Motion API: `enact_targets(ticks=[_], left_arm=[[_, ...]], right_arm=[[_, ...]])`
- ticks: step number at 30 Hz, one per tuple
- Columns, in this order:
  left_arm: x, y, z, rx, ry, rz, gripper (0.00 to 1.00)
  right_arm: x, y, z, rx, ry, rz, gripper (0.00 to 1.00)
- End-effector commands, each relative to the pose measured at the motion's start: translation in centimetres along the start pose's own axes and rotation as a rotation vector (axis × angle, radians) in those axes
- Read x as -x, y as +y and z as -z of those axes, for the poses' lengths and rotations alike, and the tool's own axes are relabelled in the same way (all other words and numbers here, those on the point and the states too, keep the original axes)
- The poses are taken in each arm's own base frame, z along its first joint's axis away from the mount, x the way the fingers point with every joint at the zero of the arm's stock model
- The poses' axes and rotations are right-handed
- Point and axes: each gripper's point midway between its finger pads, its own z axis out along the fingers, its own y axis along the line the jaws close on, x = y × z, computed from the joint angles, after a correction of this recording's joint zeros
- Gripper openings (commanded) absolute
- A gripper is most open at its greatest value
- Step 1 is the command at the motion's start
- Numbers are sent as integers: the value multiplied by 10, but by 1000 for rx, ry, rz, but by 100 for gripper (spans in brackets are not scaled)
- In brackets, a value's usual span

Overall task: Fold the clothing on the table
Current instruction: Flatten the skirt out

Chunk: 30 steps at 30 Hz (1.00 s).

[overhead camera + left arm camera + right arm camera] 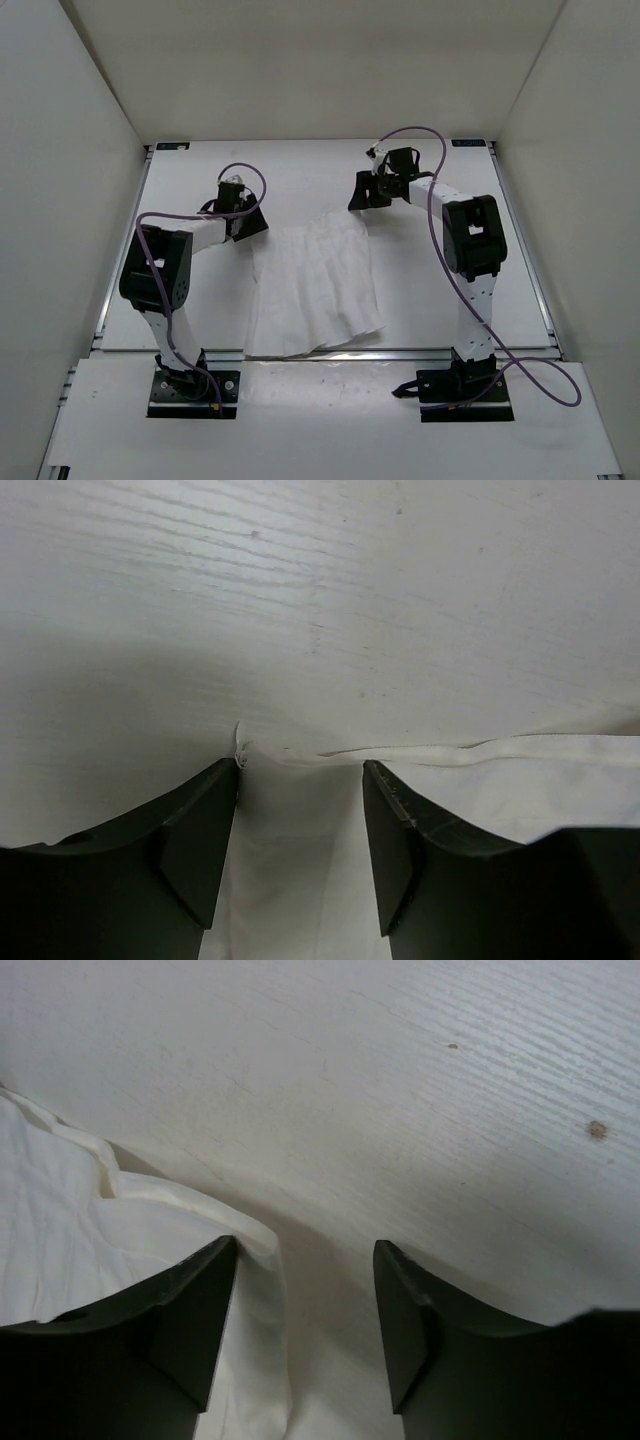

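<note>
From the top camera I see the clothing [315, 285] lying flat in the middle of the table [300, 170], its pleats running from 12 to 6 o'clock. The left gripper [247, 225] sits low at the garment's 11 o'clock corner and the right gripper [366, 193] at its 1 o'clock corner, with the cloth spread between the two.

On the left wrist camera the jaws stand apart and the fabric's corner lies right between them. The folded edge runs off toward 3 o'clock, passing under the right-hand finger [400, 830]. The corner tip pokes up just beside the other finger [200, 830]. The cloth rests on the tabletop, and I cannot see either pad pressing on it.

On the right wrist camera the jaws are apart too. Here the garment lies at 9 o'clock of the gap. Its rolled edge curls under and just past the left-hand finger [195, 1310], while the rest of the gap and the other finger [410, 1310] are over bare tabletop. This hand is not clamped on the cloth.
</note>
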Motion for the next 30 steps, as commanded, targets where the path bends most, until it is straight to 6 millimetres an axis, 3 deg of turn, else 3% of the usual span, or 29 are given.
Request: enact_targets(ticks=[1, 3, 6, 8, 11, 12, 15, 17, 18, 20, 21, 23, 24, 25, 26, 27, 28, 29, 30], left_arm=[[-14, -8, -1, 12, 69, -23, 63], [-17, -9, -4, 5, 81, -18, 61], [-17, -11, -8, -7, 93, -11, 45], [-19, -9, -10, 0, 102, -21, 21], [-22, -13, -13, -18, 115, -30, 0], [-22, -14, -13, -21, 118, -37, 0], [-17, -16, -15, -33, 119, -58, 0], [-4, -23, -11, -40, 95, -82, 0], [0, -24, -9, -44, 93, -91, 0], [28, -38, 0, -80, 42, -104, 0], [38, -40, 3, -89, 25, -115, 0], [81, -65, 17, -150, -44, -144, 0], [88, -68, 23, -164, -46, -167, 0], [116, -83, 34, -189, -96, -185, 0], [144, -100, 51, -222, -152, -201, 0], [153, -111, 61, -239, -172, -239, 0], [178, -128, 83, -266, -232, -270, 0], [207, -144, 112, -292, -312, -285, 0], [229, -158, 139, -307, -387, -306, 0]], right_arm=[[12, 6, -1, 9, -19, 7, 52], [15, 13, -2, 22, -16, 20, 49], [15, 14, -4, 18, 2, 26, 43], [12, 16, -6, 23, 6, 25, 35], [8, 15, -2, 21, 9, -6, 5], [10, 19, -1, 26, 7, -2, 0], [12, 19, 6, 21, 4, -2, 0], [22, 18, 13, 34, -18, -1, 0], [38, 22, 22, 37, -56, 3, 0], [63, 25, 37, 42, -112, 23, 0], [82, 24, 47, 34, -151, 40, 0], [117, 32, 71, 14, -226, 83, 0], [142, 39, 90, 2, -281, 124, 0], [168, 48, 111, -16, -340, 162, 0], [175, 47, 119, -39, -354, 165, 0], [201, 56, 146, -52, -421, 197, 0], [224, 78, 180, -55, -495, 252, 0], [238, 84, 208, -88, -551, 273, 0], [252, 103, 242, -104, -625, 317, 0]])
